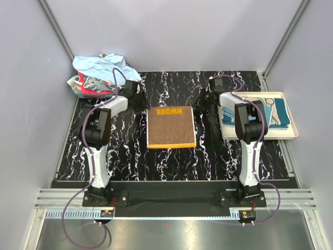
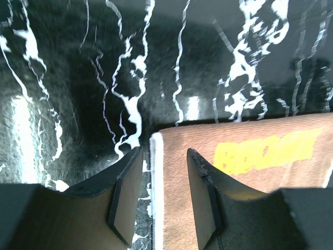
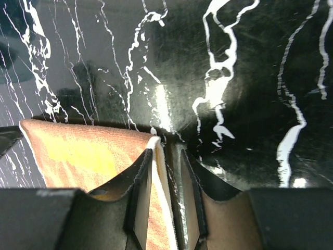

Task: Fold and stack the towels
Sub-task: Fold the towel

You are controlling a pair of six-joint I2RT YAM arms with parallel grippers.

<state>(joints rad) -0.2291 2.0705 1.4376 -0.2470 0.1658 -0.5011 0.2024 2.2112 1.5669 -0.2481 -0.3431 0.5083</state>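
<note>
A brown folded towel (image 1: 170, 130) with yellow letters lies flat in the middle of the black marble table. My left gripper (image 1: 136, 99) is at its far left corner. In the left wrist view the left gripper (image 2: 164, 152) stands open, with the white edge of the brown towel (image 2: 260, 172) lying between the jaws and touching neither. My right gripper (image 1: 208, 98) is at the far right corner. There the right gripper (image 3: 165, 156) has its jaws a little apart; the brown towel's (image 3: 78, 156) white hem rests against the left finger, clear of the other.
A loose heap of light blue and red towels (image 1: 96, 75) sits at the back left corner. A white tray (image 1: 289, 134) on the right holds a folded teal towel (image 1: 276, 112). Grey walls close in the table on three sides.
</note>
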